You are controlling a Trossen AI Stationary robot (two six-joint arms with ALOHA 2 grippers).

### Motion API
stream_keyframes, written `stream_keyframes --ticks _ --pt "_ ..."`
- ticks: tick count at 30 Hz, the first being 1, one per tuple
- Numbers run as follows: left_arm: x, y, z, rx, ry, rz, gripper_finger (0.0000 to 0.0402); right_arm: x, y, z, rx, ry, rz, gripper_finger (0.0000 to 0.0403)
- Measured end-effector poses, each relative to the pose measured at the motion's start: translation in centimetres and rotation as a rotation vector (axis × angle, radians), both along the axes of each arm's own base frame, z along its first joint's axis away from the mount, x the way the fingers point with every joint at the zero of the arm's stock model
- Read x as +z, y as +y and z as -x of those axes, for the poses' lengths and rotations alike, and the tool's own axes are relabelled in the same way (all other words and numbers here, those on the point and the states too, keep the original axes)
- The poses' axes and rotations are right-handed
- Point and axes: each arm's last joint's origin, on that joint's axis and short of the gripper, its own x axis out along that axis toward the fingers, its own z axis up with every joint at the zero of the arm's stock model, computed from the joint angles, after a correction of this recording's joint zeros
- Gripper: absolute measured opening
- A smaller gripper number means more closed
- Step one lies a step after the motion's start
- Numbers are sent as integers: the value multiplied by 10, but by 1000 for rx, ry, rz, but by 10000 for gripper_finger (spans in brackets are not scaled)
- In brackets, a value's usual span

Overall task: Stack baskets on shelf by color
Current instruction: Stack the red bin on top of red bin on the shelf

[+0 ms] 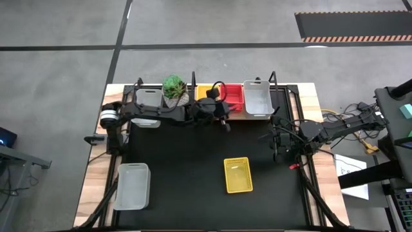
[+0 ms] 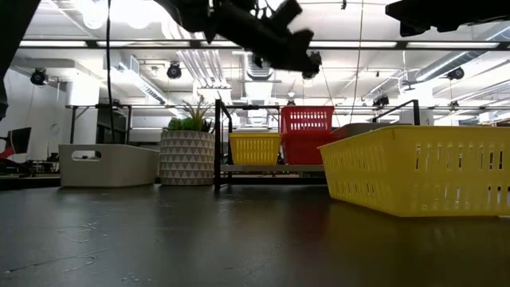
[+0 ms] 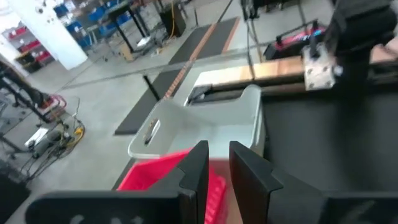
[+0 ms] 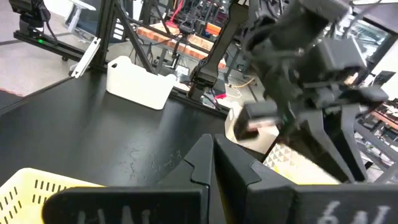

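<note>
The shelf (image 1: 248,117) stands at the table's far edge. On it sit a yellow basket (image 1: 205,93), a red basket (image 1: 234,98) and a grey-white basket (image 1: 257,98). In the low view the red basket (image 2: 306,119) stands higher than the yellow one (image 2: 255,148). My left gripper (image 3: 218,171) hovers above the red basket (image 3: 155,177), slightly open and empty. My right gripper (image 4: 212,158) is shut and empty, above the table's right part, near a yellow basket (image 1: 237,174) that rests on its bottom on the table.
A potted plant (image 1: 174,90) stands left of the shelf, with a grey-white basket (image 1: 149,100) to its left. Another grey-white basket (image 1: 132,185) lies at the table's near left. The shelf's black posts (image 2: 217,143) rise beside the baskets.
</note>
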Motion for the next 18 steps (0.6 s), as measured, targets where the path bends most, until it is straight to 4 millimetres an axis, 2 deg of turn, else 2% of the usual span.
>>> stream_keyframes --ticks 6,9,14,18 --pt "23 -27 11 -70 -41 -26 48 -1 0 -1 -7 8 -33 9" --pt "34 -43 23 -143 -54 -59 48 -2 0 -2 -15 20 -80 9" --pt "42 -70 56 -268 -57 -121 47 -3 1 -11 -64 8 -184 18" --pt "52 -80 87 -312 -115 -186 47 1 1 -22 -160 -18 -239 56"
